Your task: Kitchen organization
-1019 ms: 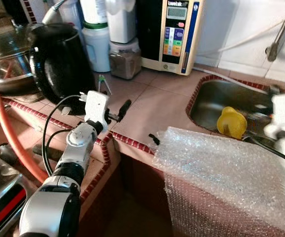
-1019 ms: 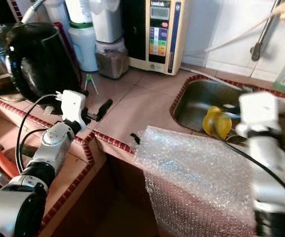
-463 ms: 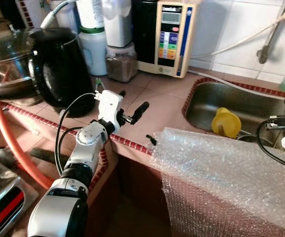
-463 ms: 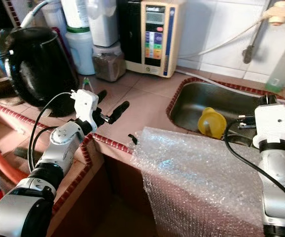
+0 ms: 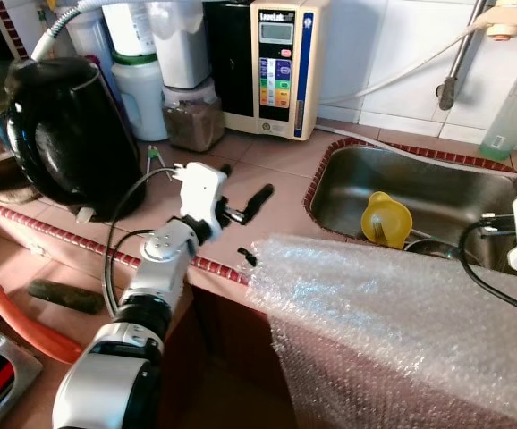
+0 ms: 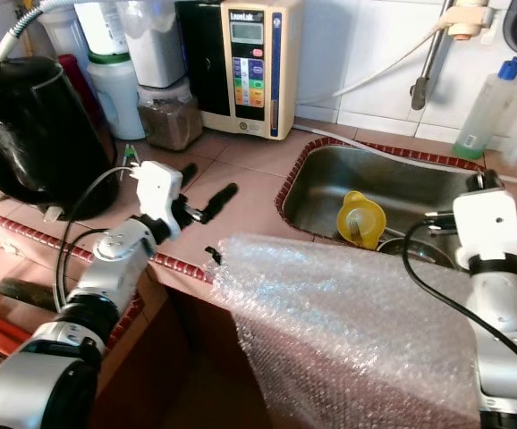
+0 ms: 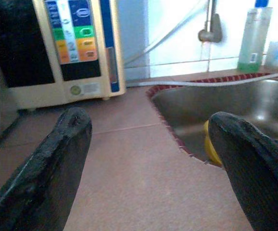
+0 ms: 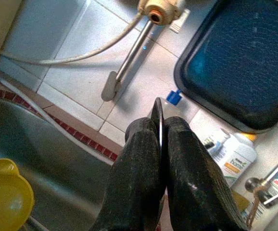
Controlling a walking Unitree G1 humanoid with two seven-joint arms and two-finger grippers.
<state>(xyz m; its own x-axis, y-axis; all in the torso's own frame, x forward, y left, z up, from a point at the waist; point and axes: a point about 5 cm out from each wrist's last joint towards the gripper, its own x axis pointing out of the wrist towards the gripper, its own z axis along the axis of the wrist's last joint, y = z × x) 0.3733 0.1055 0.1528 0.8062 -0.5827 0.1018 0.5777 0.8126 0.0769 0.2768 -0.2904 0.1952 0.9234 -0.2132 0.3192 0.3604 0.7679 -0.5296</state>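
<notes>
Crinkly clear bubble wrap (image 5: 393, 322) drapes counter edge (image 5: 214, 265).

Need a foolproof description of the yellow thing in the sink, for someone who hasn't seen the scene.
Find the steel sink sunk into the red-tiled counter, right of the cream wall-side appliance. Near its front wall sits a yellow plastic cup, just behind the bubble wrap draped over the counter edge. It is the sink's one bright yellow item.

We cannot read any word with certainty. The cream water machine (image 5: 281, 67) carries a small dark brand mark above its display and coloured buttons below, all too blurred. The white bottle (image 8: 231, 156) has an orange label, also not legible.
</notes>
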